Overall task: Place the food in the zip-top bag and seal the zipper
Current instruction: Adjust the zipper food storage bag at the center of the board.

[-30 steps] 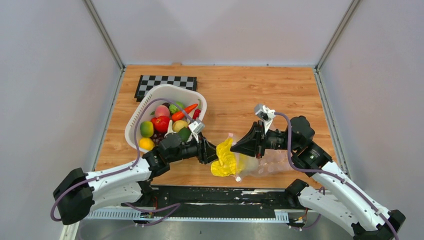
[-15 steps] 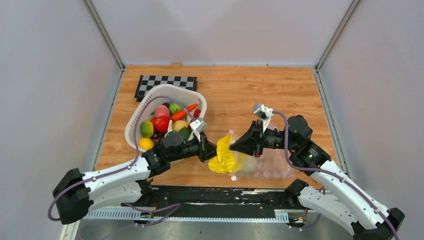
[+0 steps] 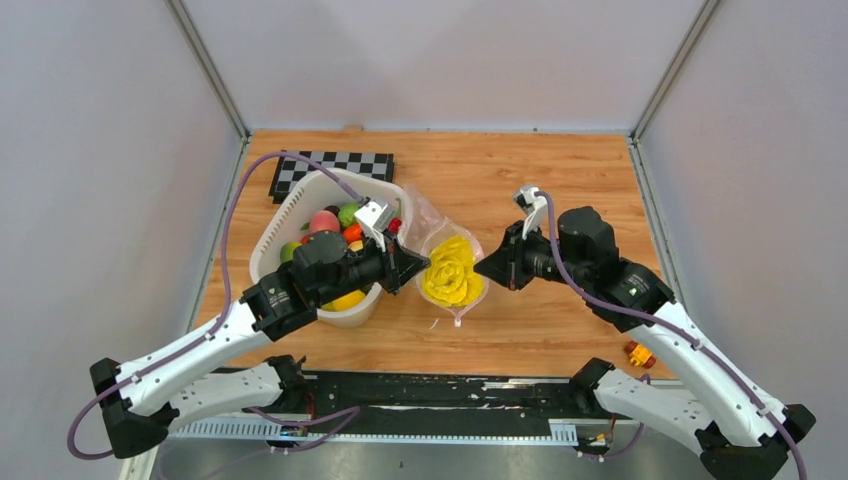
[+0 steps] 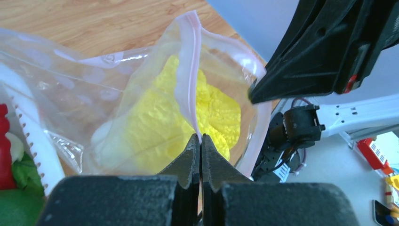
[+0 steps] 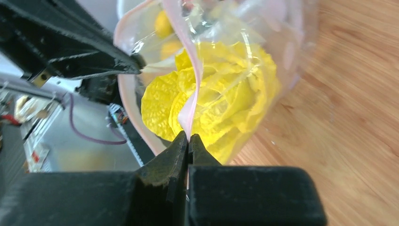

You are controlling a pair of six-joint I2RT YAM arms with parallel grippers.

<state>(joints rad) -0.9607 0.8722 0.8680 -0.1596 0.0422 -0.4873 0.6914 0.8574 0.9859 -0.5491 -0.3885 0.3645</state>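
— At mid-table, top view: zip-top bag hangs between left gripper and right gripper, cabbage inside. Other food sits in the basket just beside it.
— Left wrist?
— Jaws closed, pinching the zipper strip on its side of the mouth.
— Right wrist?
— Same: jaws clamped on the opposite lip, mouth spread.
— Step?
— Holding the loaded bag open, I'd say. Next needs the grippers to re-grip the rim and close the mouth. Sealing is the step that remains.
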